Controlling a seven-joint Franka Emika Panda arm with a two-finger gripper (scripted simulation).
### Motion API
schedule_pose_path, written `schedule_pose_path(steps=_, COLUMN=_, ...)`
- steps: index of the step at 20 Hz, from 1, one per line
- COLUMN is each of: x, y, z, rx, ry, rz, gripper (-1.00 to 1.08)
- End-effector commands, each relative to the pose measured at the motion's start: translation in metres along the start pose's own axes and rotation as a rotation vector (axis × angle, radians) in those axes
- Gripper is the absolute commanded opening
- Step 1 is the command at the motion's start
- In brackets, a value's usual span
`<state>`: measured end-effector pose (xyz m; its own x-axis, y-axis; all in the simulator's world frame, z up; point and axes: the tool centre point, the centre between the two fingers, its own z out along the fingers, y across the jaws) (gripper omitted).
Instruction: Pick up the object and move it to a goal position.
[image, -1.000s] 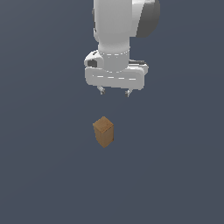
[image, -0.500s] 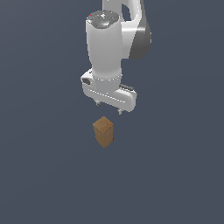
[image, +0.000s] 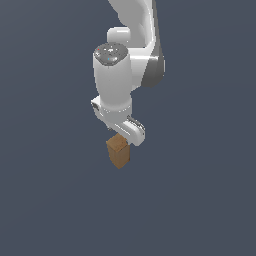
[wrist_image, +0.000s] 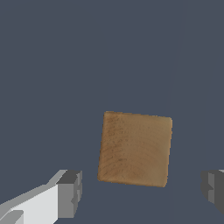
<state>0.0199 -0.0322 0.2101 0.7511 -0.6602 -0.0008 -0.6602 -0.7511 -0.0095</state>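
While the white hand (image: 123, 136) hangs just above the wooden block (image: 118, 151), its fingers (wrist_image: 70, 194) are spread wider than the block, gripping nothing; the block stands upright on the grey bench (image: 60, 200).

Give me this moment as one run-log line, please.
phase: pre-grasp | claw: open, fingers apart either side of block | block: upright, ungrasped | goal: not visible

Matt grained wood block (wrist_image: 134, 148); glossy white gripper (wrist_image: 141, 192).
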Motion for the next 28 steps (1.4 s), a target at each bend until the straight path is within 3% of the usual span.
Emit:
schedule_pose_path(steps=1, x=0.004, y=0.001, z=0.007, rx=-0.004, ry=0.001, rz=0.038, gripper=1.0)
schedule_pose_path(steps=13, x=0.009, y=0.002, z=0.02, rx=-0.009, ry=0.001, rz=0.081, gripper=1.0)
schedule_pose_path(steps=28, x=0.009, y=0.003, z=0.067, rx=-0.01, ry=0.001, rz=0.085, gripper=1.0)
